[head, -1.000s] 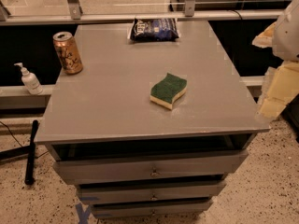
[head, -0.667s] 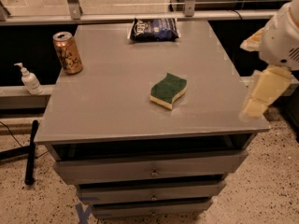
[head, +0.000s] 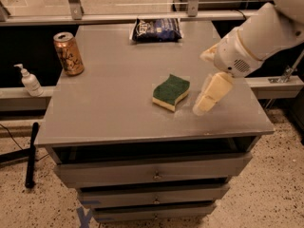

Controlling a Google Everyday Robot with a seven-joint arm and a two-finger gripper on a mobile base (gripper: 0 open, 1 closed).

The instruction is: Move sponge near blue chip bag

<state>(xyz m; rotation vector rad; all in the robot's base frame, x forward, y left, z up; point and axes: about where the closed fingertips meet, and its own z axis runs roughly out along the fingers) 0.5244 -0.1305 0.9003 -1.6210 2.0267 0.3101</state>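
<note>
Gripper (head: 201,83) is hovering spread and empty, just right of the sponge (head: 171,92).
The can (head: 68,53) is standing near the left edge of the table (head: 109,113). The bag (head: 156,29) is lying at the far edge, and the sponge is sitting mid-table, well apart from it. The gripper is hanging tilted beside the sponge, pinching nothing. The risks, as I judge them: closing in from the side at this tilt could be shoving the sponge away instead of straddling it, and a shallow pinch on soft foam could be slipping mid-carry.

The gripper (head: 206,82) looks like smooth matt cream plastic; just beside it the sponge (head: 171,91) has a rough green top.
</note>
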